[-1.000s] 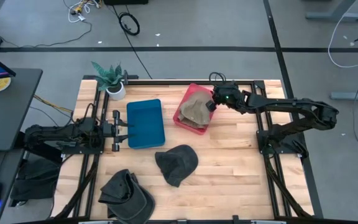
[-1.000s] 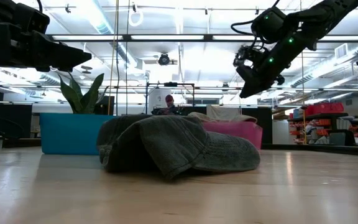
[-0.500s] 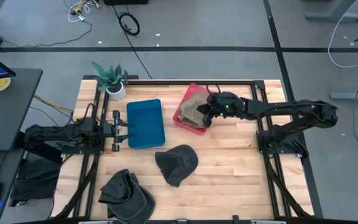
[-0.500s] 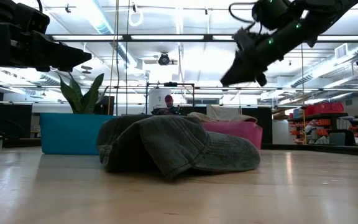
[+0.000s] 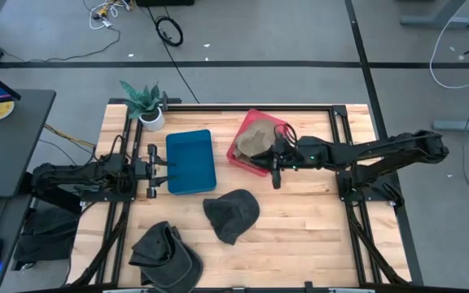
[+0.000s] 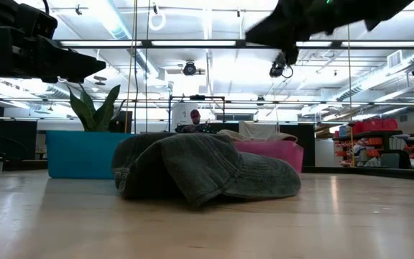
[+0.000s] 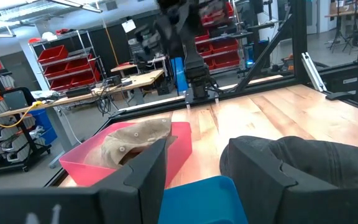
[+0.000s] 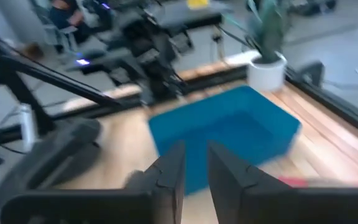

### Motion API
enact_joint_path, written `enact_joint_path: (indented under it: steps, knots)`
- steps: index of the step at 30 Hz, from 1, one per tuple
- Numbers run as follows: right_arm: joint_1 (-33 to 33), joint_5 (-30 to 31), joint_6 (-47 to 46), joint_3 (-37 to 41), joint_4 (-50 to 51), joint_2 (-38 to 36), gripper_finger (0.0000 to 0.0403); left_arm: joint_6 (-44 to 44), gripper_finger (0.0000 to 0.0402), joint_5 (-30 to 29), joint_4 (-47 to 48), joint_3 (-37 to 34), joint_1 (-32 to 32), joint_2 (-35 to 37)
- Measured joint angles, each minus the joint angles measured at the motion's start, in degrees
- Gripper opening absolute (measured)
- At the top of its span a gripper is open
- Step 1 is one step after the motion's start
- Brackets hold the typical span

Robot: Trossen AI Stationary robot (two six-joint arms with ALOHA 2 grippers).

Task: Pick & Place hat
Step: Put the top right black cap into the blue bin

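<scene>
A tan hat (image 5: 255, 140) lies inside the pink bin (image 5: 238, 155) at the far middle of the table, and also shows in the left wrist view (image 7: 135, 140). A dark grey hat (image 5: 233, 213) rests crumpled on the table, nearer than the bins; the low view shows it up close (image 6: 200, 169). My right gripper (image 5: 276, 171) hovers beside the pink bin's near right corner, pointing toward the table's left, narrowly open and empty (image 8: 196, 171). My left gripper (image 5: 151, 169) waits open at the blue bin's left side (image 7: 213, 180).
A blue bin (image 5: 191, 160) stands left of the pink bin. A potted plant (image 5: 145, 106) sits at the far left corner. Another dark hat (image 5: 165, 248) lies at the near left edge. Bare wood stretches right of the dark grey hat.
My right gripper has left the spot over the pink bin and the tan hat, swinging toward the table's near edge and turning to point at the table's left. The tan hat stays in the bin. The left arm kept still.
</scene>
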State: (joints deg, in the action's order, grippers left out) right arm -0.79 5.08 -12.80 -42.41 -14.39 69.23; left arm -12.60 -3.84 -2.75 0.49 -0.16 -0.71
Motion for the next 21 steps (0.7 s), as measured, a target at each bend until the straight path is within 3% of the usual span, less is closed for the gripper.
enact_joint_path:
  steps: [8, 21]
  knots:
    - [-7.71, 0.02, 3.62, 0.53, -1.77, -7.56, 0.0071, 0.02, 0.0177, 0.00, 0.01, 0.01, 0.00, 0.00]
    - [-15.03, 0.21, 8.37, 17.33, -20.23, -26.80, 0.0071, 0.01, 0.0177, 0.00, -0.01, 0.02, 0.00, -0.02]
